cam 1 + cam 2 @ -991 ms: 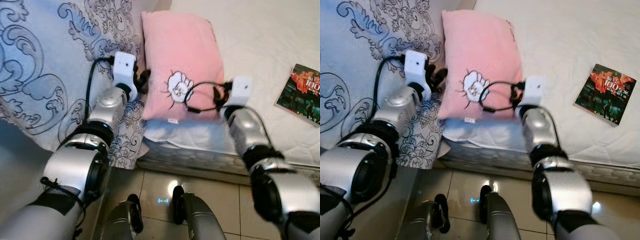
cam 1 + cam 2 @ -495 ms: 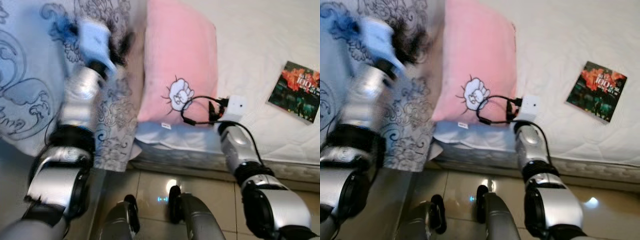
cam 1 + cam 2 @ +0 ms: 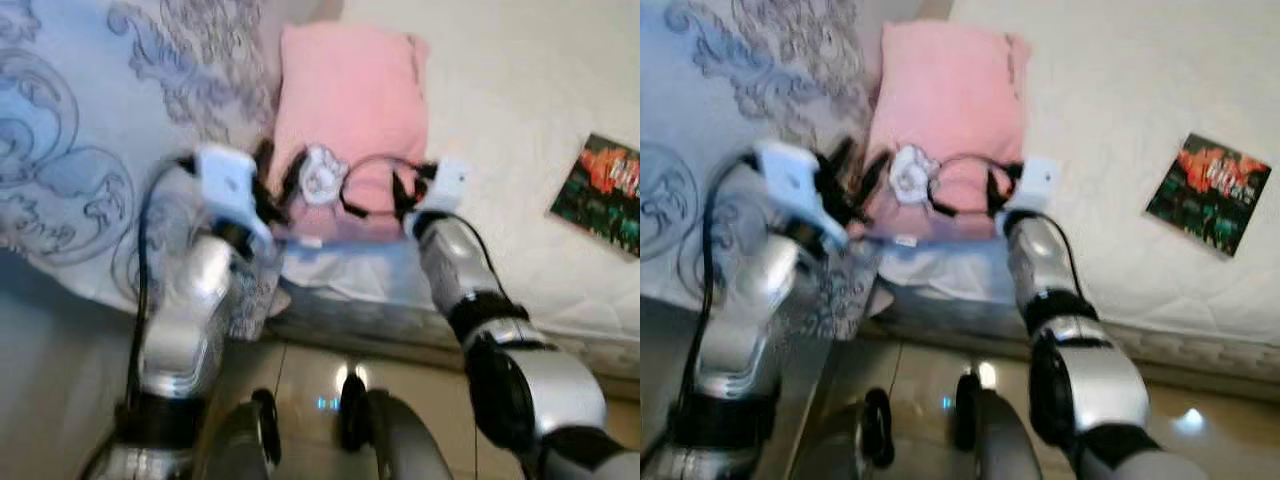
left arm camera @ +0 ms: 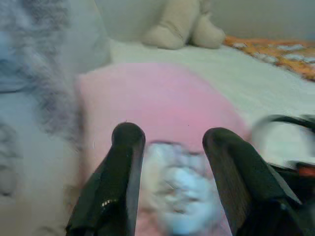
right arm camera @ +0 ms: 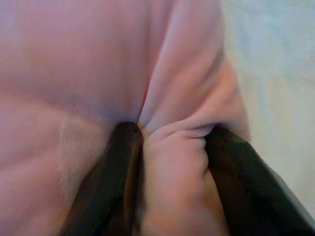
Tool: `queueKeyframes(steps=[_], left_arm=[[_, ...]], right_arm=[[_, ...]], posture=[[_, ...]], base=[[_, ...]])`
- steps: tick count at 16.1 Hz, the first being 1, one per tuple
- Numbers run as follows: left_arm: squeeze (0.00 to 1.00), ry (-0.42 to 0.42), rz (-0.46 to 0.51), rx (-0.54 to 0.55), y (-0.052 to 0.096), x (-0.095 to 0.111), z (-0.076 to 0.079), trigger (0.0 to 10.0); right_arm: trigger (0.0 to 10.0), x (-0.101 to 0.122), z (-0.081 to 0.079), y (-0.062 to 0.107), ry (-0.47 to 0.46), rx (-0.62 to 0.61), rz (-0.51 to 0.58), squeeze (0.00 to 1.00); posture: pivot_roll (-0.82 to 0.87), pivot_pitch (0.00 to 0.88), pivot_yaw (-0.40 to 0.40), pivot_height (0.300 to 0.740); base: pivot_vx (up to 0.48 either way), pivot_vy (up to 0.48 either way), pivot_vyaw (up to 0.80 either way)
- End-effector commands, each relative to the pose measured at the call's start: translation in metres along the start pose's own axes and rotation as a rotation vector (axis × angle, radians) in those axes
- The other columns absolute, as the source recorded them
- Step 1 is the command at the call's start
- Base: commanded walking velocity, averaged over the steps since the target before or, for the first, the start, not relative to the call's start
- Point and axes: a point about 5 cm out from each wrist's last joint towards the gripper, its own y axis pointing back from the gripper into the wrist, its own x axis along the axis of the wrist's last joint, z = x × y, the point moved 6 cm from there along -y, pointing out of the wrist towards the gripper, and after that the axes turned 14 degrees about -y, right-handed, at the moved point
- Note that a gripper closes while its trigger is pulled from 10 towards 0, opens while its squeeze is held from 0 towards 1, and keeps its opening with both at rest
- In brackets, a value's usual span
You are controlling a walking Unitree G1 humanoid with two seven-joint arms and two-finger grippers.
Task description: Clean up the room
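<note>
Pink soft rectangular pillow (image 3: 350, 110) w/ a white cartoon patch lies on the white mattress (image 3: 520, 110), along its left edge, right beside the grey-blue swirl-patterned quilt (image 3: 90, 130); its near end sits at the mattress's front edge.

R wrist view gives what the head views can't: right gripper (image 5: 172, 147) has a bunched fold of pink fabric between its two black fingers (image 5: 115, 182), cloth puckered into creases there, so it's pinching the pillow. L wrist view shows left gripper (image 4: 170, 142) w/ fingers spread apart, nothing between them, pillow just ahead, blurry white patch below; also a beige plush toy (image 4: 182, 27) at the far end of the bed and an orange patterned cloth (image 4: 275, 49), both out of the head views' frame.

Head views: both silver arms reach fwd over the tiled floor (image 3: 400, 370), left gripper (image 3: 275, 185) near the pillow's near-left corner, right gripper (image 3: 995, 185) on its near-right side. Dark glossy book (image 3: 600, 195) w/ red cover art lies flat on the mattress, well apart to the right. Whole scene somewhat blurred.
</note>
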Motion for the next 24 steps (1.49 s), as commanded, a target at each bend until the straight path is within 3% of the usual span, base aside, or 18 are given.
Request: queueKeyframes(steps=[1, 4, 6, 9, 11, 13, 15, 17, 21, 22, 23, 24], left_arm=[[0.0, -0.001, 0.027, -0.019, 0.002, 0.015, 0.008, 10.0], [0.0, -0.006, 0.021, -0.013, 0.005, 0.021, 0.006, 10.0], [0.0, -0.009, 0.014, -0.017, 0.004, 0.023, 0.008, 10.0], [0.0, -0.004, 0.005, -0.029, 0.004, 0.024, 0.012, 10.0], [0.0, -0.008, -0.001, -0.037, 0.003, 0.023, 0.013, 10.0], [0.0, -0.021, -0.026, -0.054, 0.005, 0.016, 0.016, 10.0], [0.0, -0.011, -0.07, -0.055, 0.01, 0.004, 0.016, 10.0], [0.0, -0.017, -0.069, -0.065, 0.01, 0.002, 0.02, 10.0], [0.0, -0.022, -0.075, -0.053, 0.008, -0.001, 0.017, 10.0], [0.0, -0.028, -0.073, -0.043, 0.005, -0.003, 0.014, 10.0], [0.0, -0.03, -0.072, -0.04, 0.004, -0.003, 0.013, 10.0], [0.0, -0.036, -0.068, -0.036, 0.002, -0.004, 0.011, 10.0]], right_arm=[[10.0, -0.021, -0.014, 0.0, -0.062, 0.031, -0.073, 0.0], [10.0, -0.03, -0.035, -0.003, -0.267, 0.041, -0.107, 0.0], [10.0, -0.033, -0.042, -0.004, -0.318, 0.047, -0.125, 0.0], [10.0, -0.033, -0.037, -0.004, -0.4, 0.016, -0.135, 0.0], [10.0, -0.034, -0.052, -0.006, -0.397, 0.051, -0.144, 0.0], [10.0, -0.035, -0.054, -0.006, -0.432, 0.051, -0.151, 0.0], [10.0, -0.034, -0.061, -0.008, -0.548, 0.037, -0.159, 0.0], [10.0, -0.033, -0.07, -0.01, -0.557, 0.052, -0.165, 0.0], [10.0, -0.034, -0.059, -0.009, -0.544, 0.017, -0.171, 0.0], [10.0, -0.02, -0.05, -0.009, -0.366, 0.042, -0.107, 0.0], [10.0, -0.016, -0.05, -0.009, -0.322, 0.054, -0.09, 0.0], [10.0, -0.004, -0.046, -0.007, -0.189, 0.081, -0.029, 0.0]], posture=[[0.01, 0.206, 0.003, 0.74], [0.01, 0.202, 0.0, 0.74], [0.0, 0.199, 0.003, 0.74], [-0.01, 0.195, 0.007, 0.74], [-0.01, 0.193, 0.011, 0.74], [-0.01, 0.19, 0.013, 0.74], [-0.02, 0.188, 0.014, 0.74], [-0.01, 0.185, 0.011, 0.74], [-0.01, 0.168, 0.007, 0.74], [-0.01, 0.141, 0.005, 0.74], [-0.01, 0.141, 0.005, 0.74], [-0.01, 0.109, 0.0, 0.74]], base=[[0.0, 0.0, 0.0], [0.0, 0.0, 0.0], [0.0, 0.0, 0.0], [0.0, 0.0, 0.0], [0.0, 0.0, 0.0], [0.0, 0.0, 0.0], [0.0, 0.0, 0.0], [0.0, 0.0, 0.0], [0.0, 0.0, 0.0], [0.0, 0.0, 0.0], [0.0, 0.0, 0.0], [0.0, 0.0, 0.0]])
